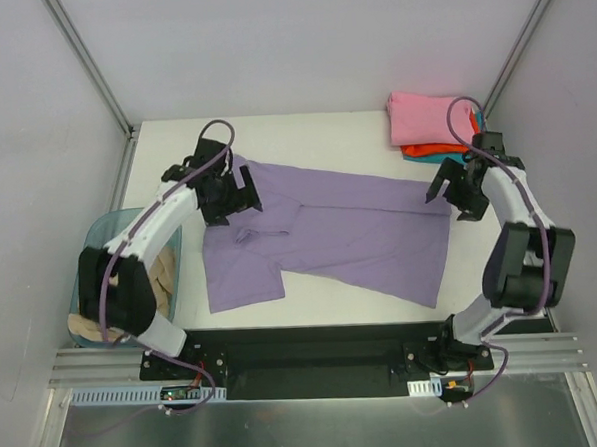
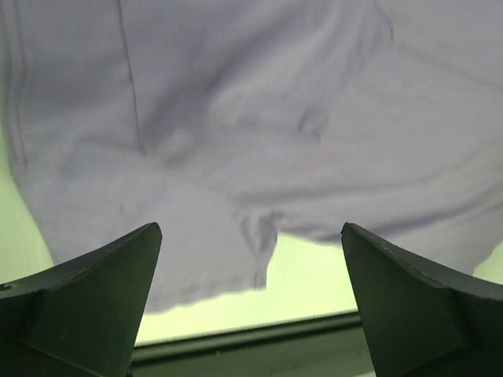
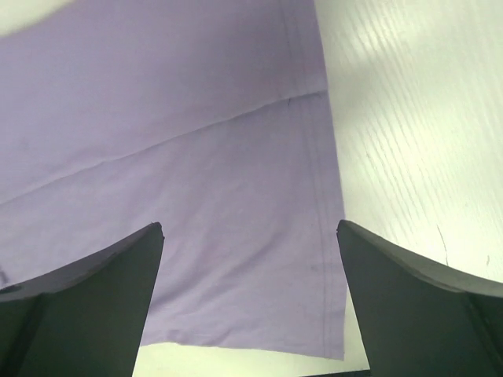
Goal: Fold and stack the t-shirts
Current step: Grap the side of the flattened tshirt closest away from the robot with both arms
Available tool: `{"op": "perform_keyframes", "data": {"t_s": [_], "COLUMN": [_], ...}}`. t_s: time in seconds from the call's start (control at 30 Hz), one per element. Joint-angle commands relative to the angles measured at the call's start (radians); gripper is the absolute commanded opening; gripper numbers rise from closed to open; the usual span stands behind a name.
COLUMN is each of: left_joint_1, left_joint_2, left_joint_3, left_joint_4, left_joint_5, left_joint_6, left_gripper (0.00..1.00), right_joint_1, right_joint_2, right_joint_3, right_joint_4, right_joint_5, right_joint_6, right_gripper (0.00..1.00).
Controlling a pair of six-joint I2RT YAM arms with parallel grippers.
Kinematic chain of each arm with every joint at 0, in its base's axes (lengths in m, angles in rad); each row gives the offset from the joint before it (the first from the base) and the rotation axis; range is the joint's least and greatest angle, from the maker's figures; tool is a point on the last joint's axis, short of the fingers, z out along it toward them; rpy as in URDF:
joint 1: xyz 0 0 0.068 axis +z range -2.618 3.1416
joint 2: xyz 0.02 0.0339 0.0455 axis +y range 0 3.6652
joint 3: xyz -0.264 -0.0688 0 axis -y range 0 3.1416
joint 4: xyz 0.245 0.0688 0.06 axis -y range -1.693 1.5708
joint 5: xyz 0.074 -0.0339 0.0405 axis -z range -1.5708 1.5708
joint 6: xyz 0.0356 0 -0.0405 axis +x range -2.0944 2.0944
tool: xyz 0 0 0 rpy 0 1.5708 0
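Jaws on both arms are standing wide open and are gripping nothing; in each wrist view they are spread apart above purple cloth. The lavender t-shirt (image 1: pixel 329 237) is lying flat across the middle of the counter (image 1: pixel 314 143), with its sleeve end toward the left and its straight hem toward the right. The left arm (image 1: pixel 168 215) is passing over the far left corner, where the cloth is wrinkling and a small flap is lying turned over. The right arm (image 1: pixel 518 202) is hanging over the far right corner of the hem. I am judging that the left arm is on its way to the near left sleeve end, while the right is keeping to the hem's far corner. The pink t-shirt (image 1: pixel 423 117) is resting folded on the orange-red one (image 1: pixel 430 149) in the far right corner, serving as the stack. A tan t-shirt (image 1: pixel 163 276) is lying in the pale-blue bin (image 1: pixel 97 230) at the left.
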Motion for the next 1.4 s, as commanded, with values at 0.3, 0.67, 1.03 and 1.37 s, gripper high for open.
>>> {"op": "perform_keyframes", "data": {"t_s": [0.3,0.67,1.03,1.37], "left_joint_1": [-0.188,-0.188,-0.186,-0.186], "left_joint_2": [-0.518,-0.525,-0.315,-0.266], "left_joint_3": [-0.535,-0.644,-0.676,-0.711], "left_joint_4": [-0.371,-0.221,-0.165,-0.064], "left_joint_5": [-0.227,-0.294,-0.294,-0.269], "left_joint_6": [-0.471,-0.551,-0.557,-0.544], "left_gripper": [0.98,0.75,0.58,0.28], "right_joint_1": [-0.077,-0.077,-0.077,-0.072], "right_joint_2": [-0.354,-0.502,-0.612,-0.804], "right_joint_3": [-0.298,-0.347,-0.373,-0.494], "right_joint_4": [0.168,0.164,0.070,-0.102], "right_joint_5": [-0.180,-0.111,-0.028,-0.091], "right_joint_6": [0.171,0.140,0.114,0.112], "right_gripper": [0.97,0.97,0.97,0.97]}}
